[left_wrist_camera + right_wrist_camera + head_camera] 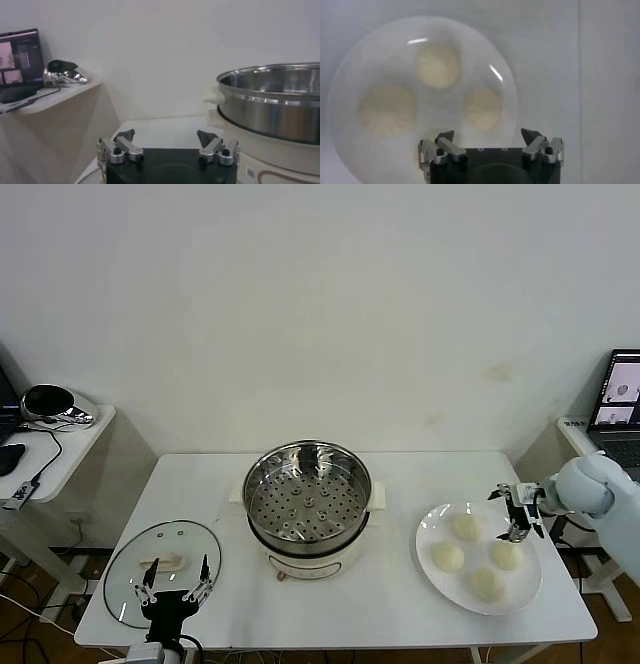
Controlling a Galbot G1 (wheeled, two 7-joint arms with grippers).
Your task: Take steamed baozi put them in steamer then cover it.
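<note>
Head view: the steamer [307,502] is sitting uncovered at table centre, its perforated tray empty. At its 3 o'clock, four steamed baozi [466,526] are resting on a white plate [428,529]. The right gripper [521,512] is hovering over the plate's far edge, jaws spread and empty, probably lining up a first pick. At the steamer's 8 o'clock, the cover [162,570] is lying flat on the table, with the left gripper [176,581] waiting open and empty over its near rim.

Left wrist view: the left gripper [167,145] is holding nothing; the steamer [272,102] is standing beyond it.

Right wrist view: the right gripper [490,144] is hanging open above the plate [350,75], three baozi [438,65] showing clearly beneath.
</note>
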